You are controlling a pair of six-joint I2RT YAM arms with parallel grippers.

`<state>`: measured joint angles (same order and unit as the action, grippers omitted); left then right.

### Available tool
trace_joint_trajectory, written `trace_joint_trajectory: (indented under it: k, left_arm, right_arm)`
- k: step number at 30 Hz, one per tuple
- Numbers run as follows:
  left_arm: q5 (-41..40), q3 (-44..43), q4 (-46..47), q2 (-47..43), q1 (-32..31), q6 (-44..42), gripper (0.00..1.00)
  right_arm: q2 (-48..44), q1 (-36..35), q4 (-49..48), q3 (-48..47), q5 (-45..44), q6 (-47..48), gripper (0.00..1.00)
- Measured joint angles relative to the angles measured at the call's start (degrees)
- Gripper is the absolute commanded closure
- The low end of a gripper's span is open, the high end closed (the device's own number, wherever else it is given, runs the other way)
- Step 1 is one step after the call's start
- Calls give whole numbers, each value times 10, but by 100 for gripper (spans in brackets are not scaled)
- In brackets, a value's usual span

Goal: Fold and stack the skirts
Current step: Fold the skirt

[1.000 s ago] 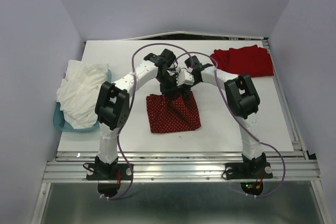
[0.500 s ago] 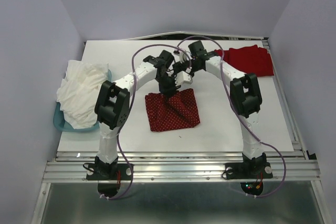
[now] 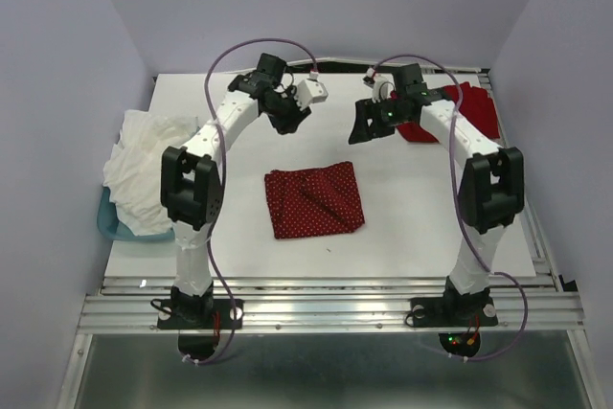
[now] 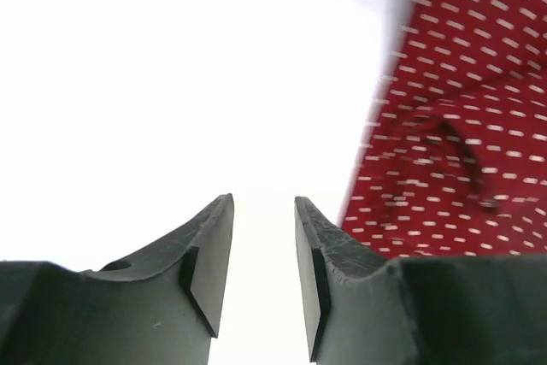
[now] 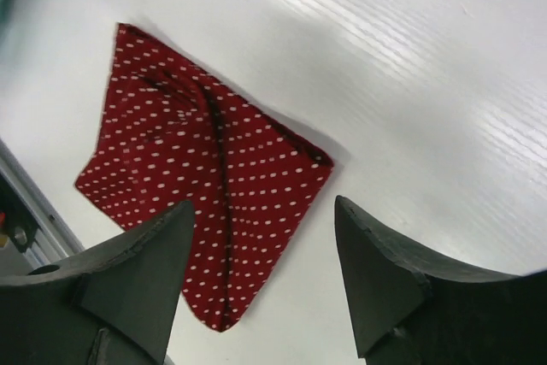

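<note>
The dark red polka-dot skirt (image 3: 314, 200) lies folded into a rough square in the middle of the white table, with nothing holding it. It also shows in the left wrist view as the dotted skirt (image 4: 453, 126) to the right of the fingers, and in the right wrist view as the dotted skirt (image 5: 171, 151) below them. The plain bright red skirt (image 3: 476, 110) lies at the back right, partly hidden by the right arm. My left gripper (image 3: 287, 120) (image 4: 263, 201) hovers behind the folded skirt, open and empty. My right gripper (image 3: 364, 127) (image 5: 263, 204) hangs wide open and empty, between the two skirts.
A heap of white cloth (image 3: 148, 165) fills a teal basket (image 3: 108, 222) at the table's left edge. The white table (image 3: 431, 227) ends close behind the plain red skirt, with lilac walls on three sides.
Both grippers have let go of the polka-dot skirt's far edge, opened, risen and moved back and apart. The folded skirt now lies flat on its own.
</note>
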<state>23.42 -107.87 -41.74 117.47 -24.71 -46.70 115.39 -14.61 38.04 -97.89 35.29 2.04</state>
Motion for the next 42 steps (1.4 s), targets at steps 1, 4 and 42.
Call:
trace_joint_trajectory:
  k: [1, 4, 42]
  left_arm:
    - [0, -13, 7, -2, 11, 12, 54]
    - [15, -2, 25, -30, 40, 64, 54]
    - [130, 441, 267, -115, 34, 450, 100]
  right_arm:
    - [-21, 0, 1, 12, 0, 0, 30]
    - [-114, -7, 0, 64, 7, 4, 33]
    - [-125, -343, -137, 280, -519, 99, 46]
